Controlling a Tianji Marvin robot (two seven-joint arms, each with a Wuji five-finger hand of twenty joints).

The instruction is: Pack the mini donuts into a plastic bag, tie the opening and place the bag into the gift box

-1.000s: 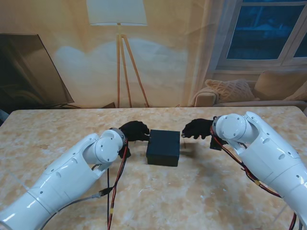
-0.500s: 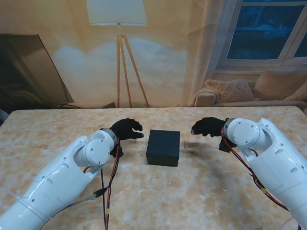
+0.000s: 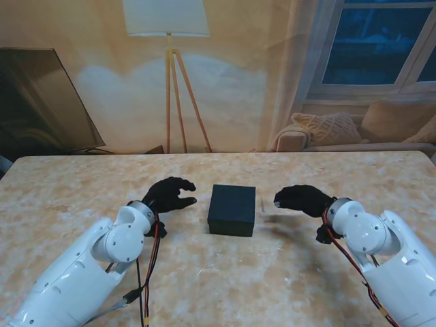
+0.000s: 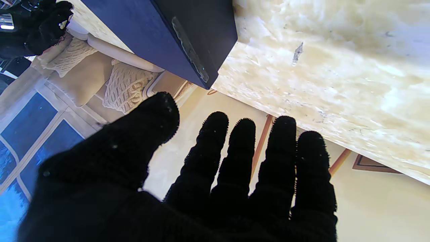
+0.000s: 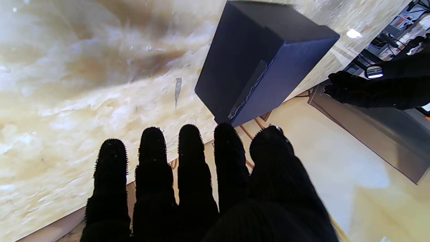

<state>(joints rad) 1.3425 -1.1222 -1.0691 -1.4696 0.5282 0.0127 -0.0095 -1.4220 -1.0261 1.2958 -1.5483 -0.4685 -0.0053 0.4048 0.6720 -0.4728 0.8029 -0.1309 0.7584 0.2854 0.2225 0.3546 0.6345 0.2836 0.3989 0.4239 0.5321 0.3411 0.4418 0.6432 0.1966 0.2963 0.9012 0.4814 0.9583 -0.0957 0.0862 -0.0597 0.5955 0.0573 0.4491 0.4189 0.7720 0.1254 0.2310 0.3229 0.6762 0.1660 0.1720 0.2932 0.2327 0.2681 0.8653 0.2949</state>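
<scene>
Both hands have drawn back from the gift box [image 3: 231,210] since a second ago, when they were touching its two sides; now each sits clear of it with a gap of bare tabletop [image 3: 272,272] between. Nearest to me, the white arms rise from the bottom corners. The left hand [image 3: 170,194] hangs to the left of the box, released, its black-gloved fingers [image 4: 242,151] spread and holding nothing. The right hand [image 3: 303,199] is on the other side, likewise released, fingers [image 5: 189,154] extended side by side and apart from the box. Between them the dark box stands closed on the marbled tabletop, lid on. Farther off, beyond the table edge, are a tripod floor lamp [image 3: 167,41] and a sofa [image 3: 354,133] with cushions under a window.
</scene>
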